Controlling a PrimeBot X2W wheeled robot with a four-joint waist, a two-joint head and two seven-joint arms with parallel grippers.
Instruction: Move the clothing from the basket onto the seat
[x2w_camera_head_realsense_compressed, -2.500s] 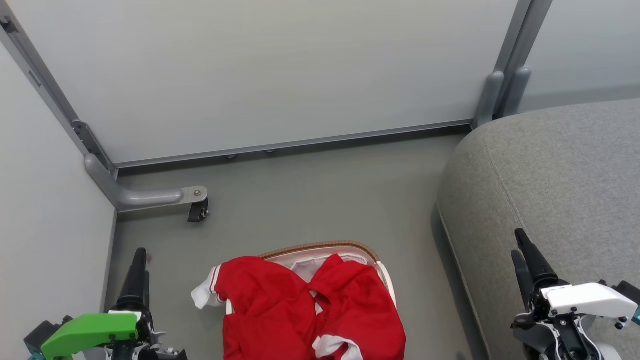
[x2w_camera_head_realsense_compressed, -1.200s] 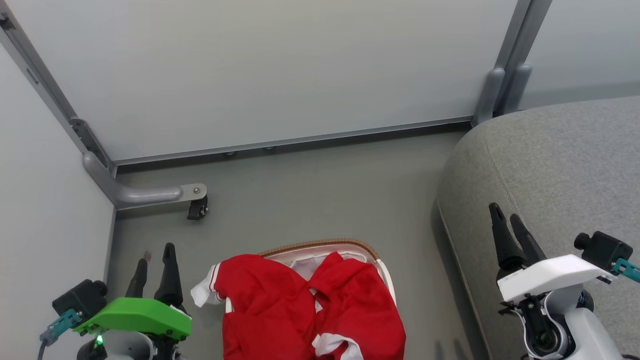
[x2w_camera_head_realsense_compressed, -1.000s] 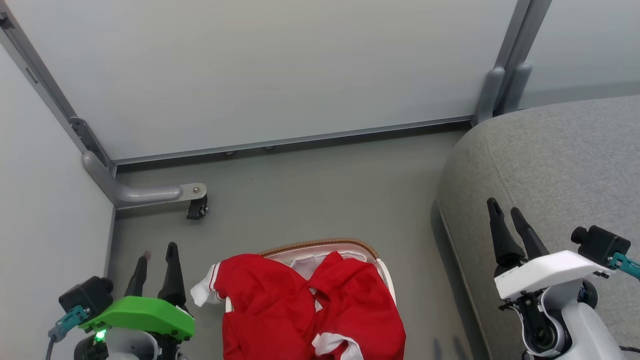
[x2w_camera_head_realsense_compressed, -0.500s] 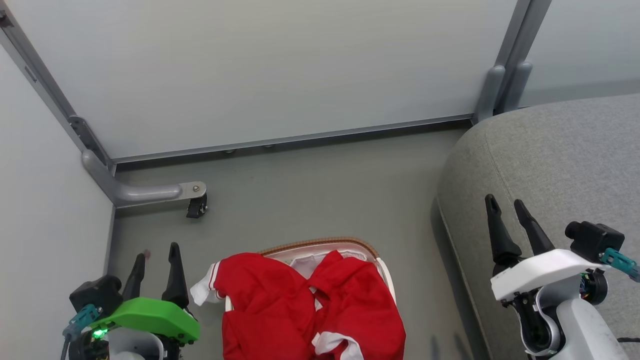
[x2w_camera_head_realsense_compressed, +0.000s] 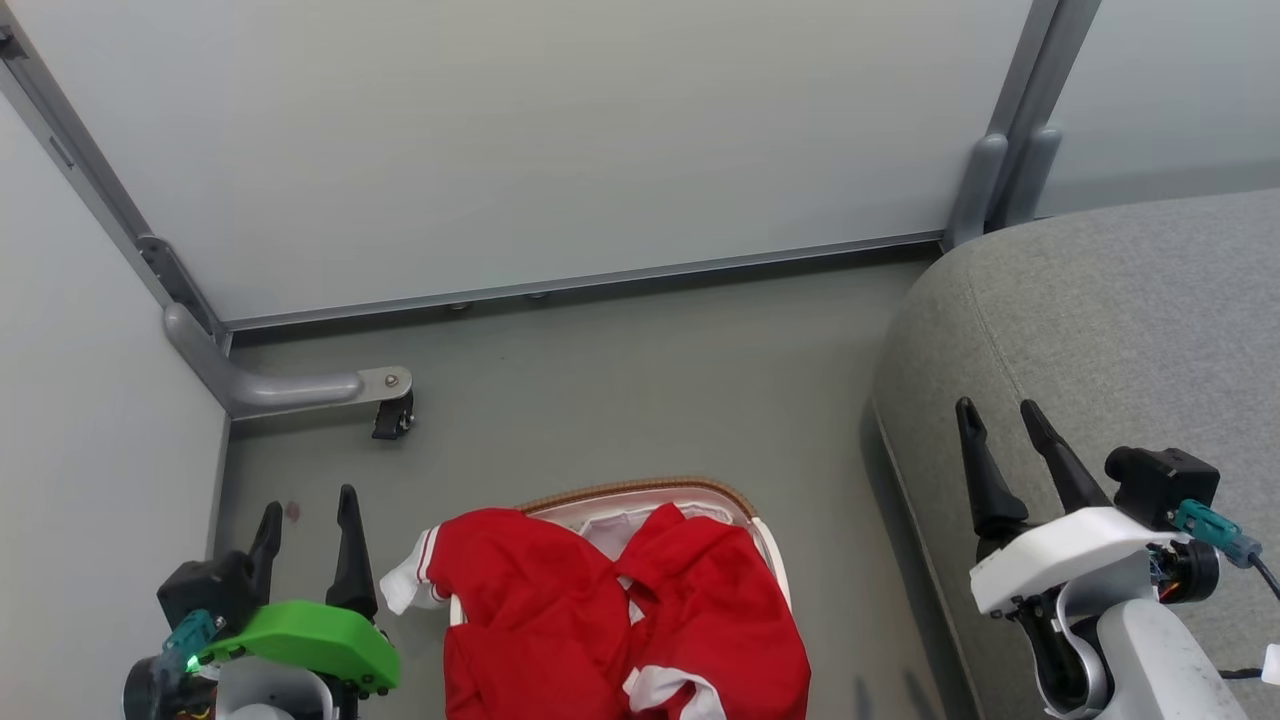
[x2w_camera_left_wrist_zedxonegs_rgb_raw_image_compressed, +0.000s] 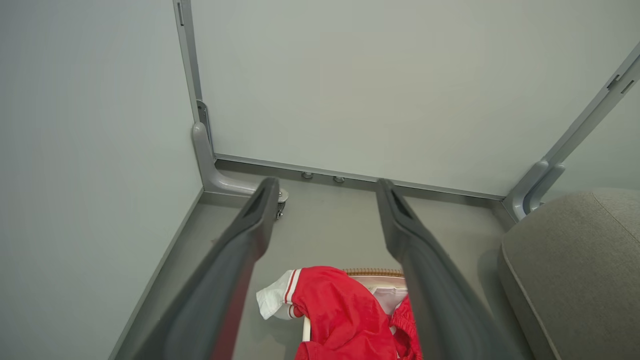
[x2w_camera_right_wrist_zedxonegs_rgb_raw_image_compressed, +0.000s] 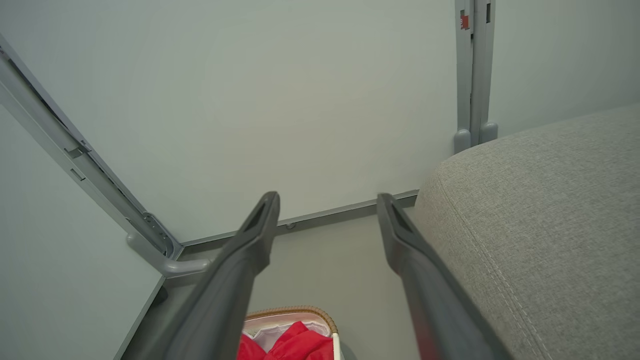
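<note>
Keeps left gripper (x2w_camera_head_realsense_compressed: 308, 502) and right gripper (x2w_camera_head_realsense_compressed: 997, 407) spread, both empty; leaves clothing (x2w_camera_head_realsense_compressed: 620, 610) heaped in basket (x2w_camera_head_realsense_compressed: 640, 492) on the floor (x2w_camera_head_realsense_compressed: 620, 380) beside seat (x2w_camera_head_realsense_compressed: 1100, 330), so reads as ready for first pick, not begun

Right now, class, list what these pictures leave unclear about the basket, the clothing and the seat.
The basket: head view, near end cut off by the bottom edge; inside mostly hidden under the clothing.
The clothing: head view, lower part cut off by the same edge; folds hide its shape.
The seat: every view, extent cut off by the right edge.
</note>
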